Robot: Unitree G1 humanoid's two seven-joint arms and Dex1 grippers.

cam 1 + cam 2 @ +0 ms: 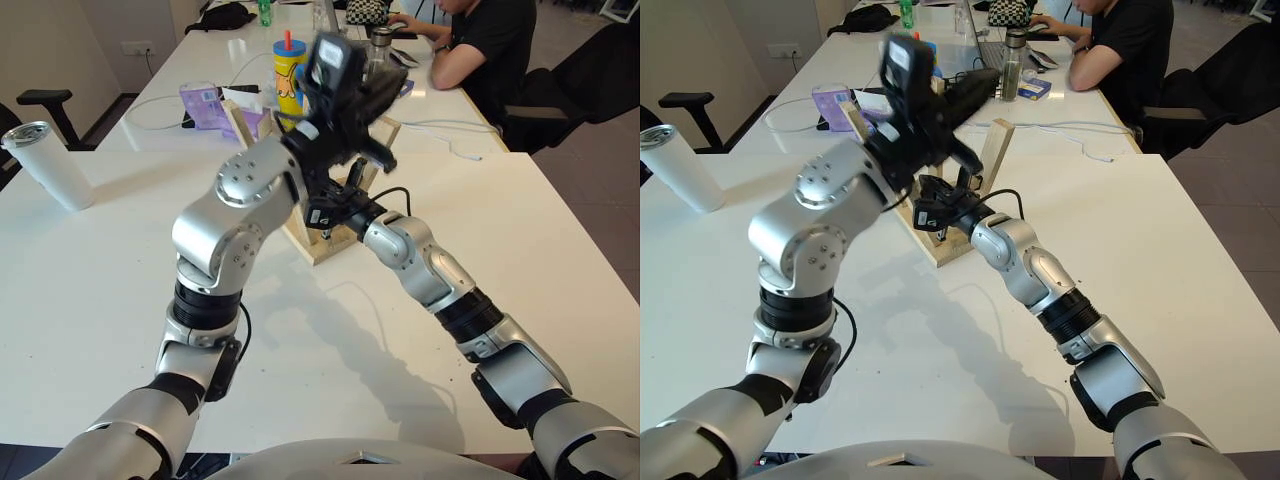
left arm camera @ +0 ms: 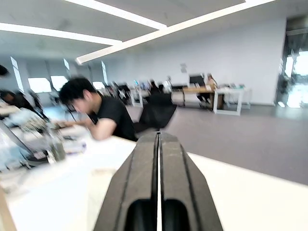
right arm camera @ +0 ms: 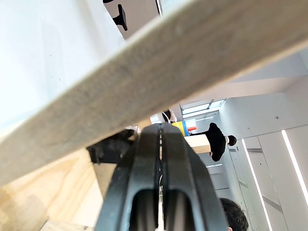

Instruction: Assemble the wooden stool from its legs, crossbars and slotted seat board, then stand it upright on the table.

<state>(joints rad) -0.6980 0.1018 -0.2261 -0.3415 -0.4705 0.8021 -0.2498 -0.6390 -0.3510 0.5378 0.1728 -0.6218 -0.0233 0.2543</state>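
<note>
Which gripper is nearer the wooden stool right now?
Right. The right gripper sits among the legs of the wooden stool; the left gripper hangs high above it.

Left wrist camera: we record the left gripper (image 2: 159,137) with its black jaws pressed flat together, just a thin seam between them. It points out over the white bench (image 2: 250,192). A pale flat piece (image 2: 98,192) shows just beside the jaws, too blurred for us to identify. Blurred clutter (image 2: 33,139) sits farther along the bench. Past the gripper's tip we see a dark chair (image 2: 156,109), and long ceiling lights (image 2: 144,33) run across the open room behind.
</note>
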